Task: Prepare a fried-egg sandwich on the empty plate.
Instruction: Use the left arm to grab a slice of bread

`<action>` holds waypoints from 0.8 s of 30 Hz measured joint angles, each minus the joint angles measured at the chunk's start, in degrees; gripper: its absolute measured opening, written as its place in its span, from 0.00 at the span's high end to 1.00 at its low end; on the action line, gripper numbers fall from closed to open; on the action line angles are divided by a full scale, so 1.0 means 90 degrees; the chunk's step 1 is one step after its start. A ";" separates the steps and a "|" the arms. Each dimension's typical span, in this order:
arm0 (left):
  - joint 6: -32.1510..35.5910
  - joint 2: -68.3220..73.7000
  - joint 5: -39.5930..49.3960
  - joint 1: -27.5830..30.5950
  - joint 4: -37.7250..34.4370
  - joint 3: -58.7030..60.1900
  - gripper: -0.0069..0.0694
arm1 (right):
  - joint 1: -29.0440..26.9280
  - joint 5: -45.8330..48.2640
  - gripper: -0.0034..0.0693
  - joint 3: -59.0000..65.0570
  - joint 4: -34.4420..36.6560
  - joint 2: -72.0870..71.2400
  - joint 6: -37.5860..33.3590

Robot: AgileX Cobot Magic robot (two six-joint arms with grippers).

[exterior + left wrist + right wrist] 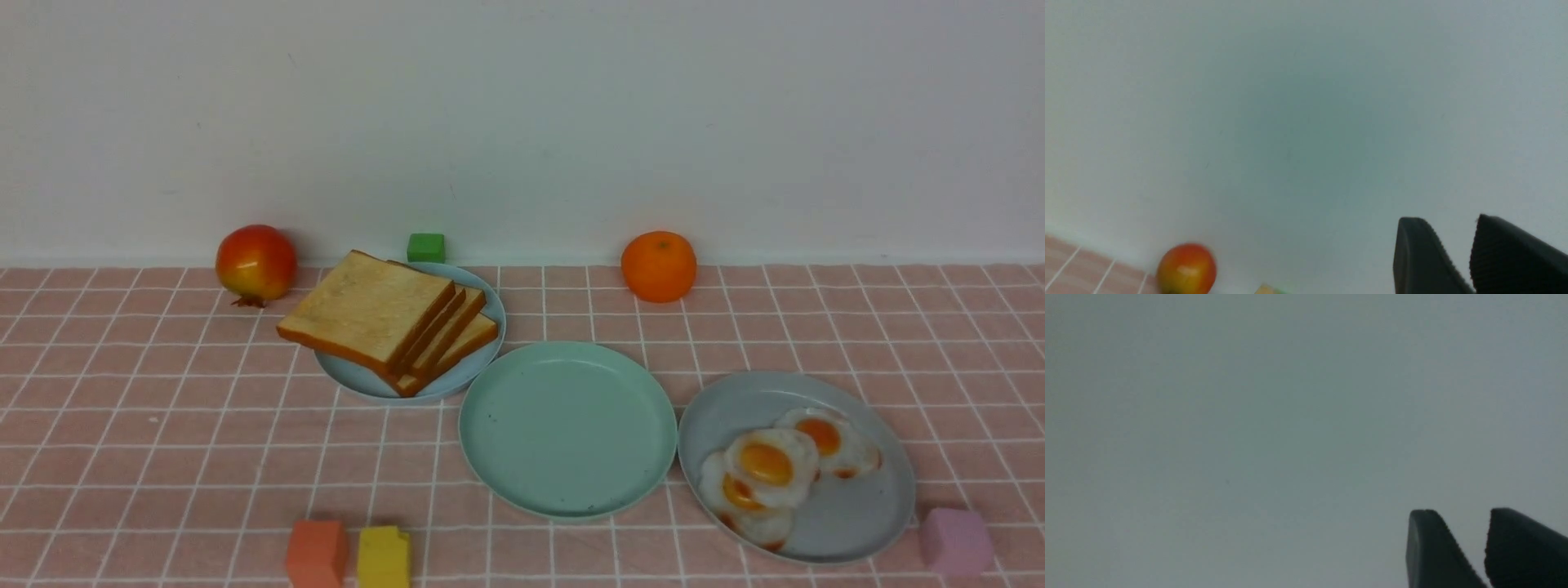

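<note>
– Pink checked tabletop [122,425] is the biggest thing. Plates next?
– Three, with neighbouring rims touching or nearly so, can't tell which. Grey-blue plate [857,523] on the right is the largest. Mint-green plate [567,429] in the middle is bare, that's the target. Pale blue plate [359,380] sits left and further back.
– Sandwich parts?
– Toast slices [367,306] fanned on the pale blue plate, the top one overhanging the rim toward the pomegranate [255,261]. Three fried eggs [767,464] overlap on the grey-blue plate. Nothing assembled yet.
– Clutter?
– Orange [658,265] by the wall, then small blocks: lilac block [955,541], orange-red block [316,554], yellow block [383,558], green block [425,247]. None is on a plate.
– Arms?
– Not in the front view. Left fingers [1425,261] are apart with nothing between them, facing the wall. Right fingers [1433,551] are the same.
– Step?
– My read: first toast goes down, left arm being nearer. Pinch the top slice by its overhanging crust, lift clear so the lower slices don't drag, and lay it flat and centred on the mint-green plate, leaving room for the egg.
</note>
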 joint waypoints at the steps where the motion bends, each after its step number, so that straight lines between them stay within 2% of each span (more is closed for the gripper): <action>1: -0.0005 0.0095 0.0016 0.0000 -0.0013 -0.0337 0.59 | 0.0000 0.0279 0.62 -0.0456 0.0000 0.0124 0.0160; 5: -0.0005 0.0690 0.0292 0.0000 -0.0116 -0.1454 0.59 | 0.0000 0.1135 0.62 -0.1526 -0.0021 0.0686 0.0421; 8: -0.0005 0.1704 0.1567 0.0000 -0.0274 -0.3078 0.59 | 0.0000 0.2379 0.62 -0.3017 -0.0209 0.1648 0.0485; 9: -0.0007 0.1764 0.1567 0.0000 -0.0280 -0.3160 0.59 | 0.0000 0.2518 0.62 -0.3085 -0.0224 0.1697 0.0485; 10: -0.0013 0.2286 0.2433 0.0000 -0.0332 -0.3803 0.59 | 0.0000 0.3084 0.62 -0.3627 -0.0372 0.2129 0.0498; 12: -0.0020 0.2752 0.3309 0.0000 -0.0366 -0.4406 0.59 | 0.0000 0.3643 0.62 -0.3974 -0.0510 0.2445 0.0498; 15: -0.0020 0.3660 0.4412 0.0000 -0.0332 -0.4964 0.59 | 0.0000 0.4509 0.62 -0.4211 -0.0784 0.3076 0.0423; 19: 0.0000 0.4547 0.5034 0.0000 -0.0033 -0.5043 0.59 | 0.0000 0.4975 0.62 -0.4080 -0.0840 0.3610 0.0054; 24: -0.0006 0.5563 0.5313 0.0000 -0.0144 -0.5049 0.59 | 0.0007 0.5192 0.62 -0.3821 -0.0048 0.4048 -0.0316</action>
